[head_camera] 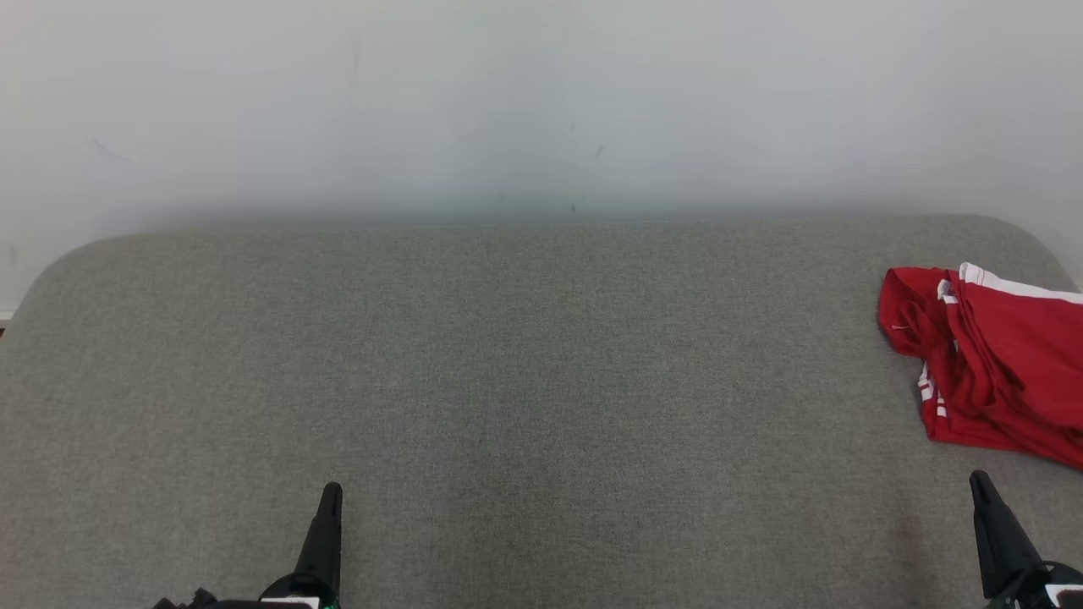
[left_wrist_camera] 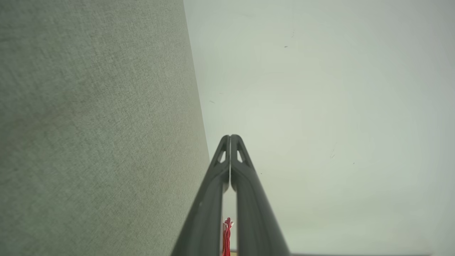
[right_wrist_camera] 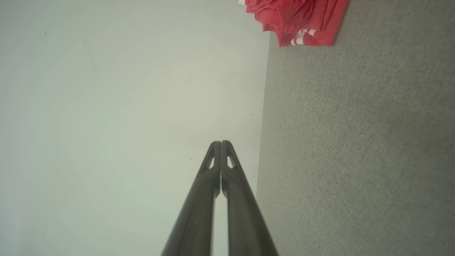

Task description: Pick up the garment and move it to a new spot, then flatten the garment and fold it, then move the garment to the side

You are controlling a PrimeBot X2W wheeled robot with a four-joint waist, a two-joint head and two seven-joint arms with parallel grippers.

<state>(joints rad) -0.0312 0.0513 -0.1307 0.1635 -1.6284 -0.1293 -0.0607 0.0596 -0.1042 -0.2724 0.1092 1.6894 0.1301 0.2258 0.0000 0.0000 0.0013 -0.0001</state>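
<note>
A red garment with white stripes lies crumpled at the right edge of the grey fabric surface, partly cut off by the head view's right border. It also appears at the top of the right wrist view as the garment, and as a thin red sliver of garment between the left fingers. My left gripper rests shut at the lower left, far from the garment. My right gripper is shut at the lower right, just short of the garment's near edge. Both hold nothing, tips touching: left gripper, right gripper.
A pale wall rises behind the surface's far edge. The surface has rounded far corners, and a wide stretch of bare grey cloth lies between the two grippers.
</note>
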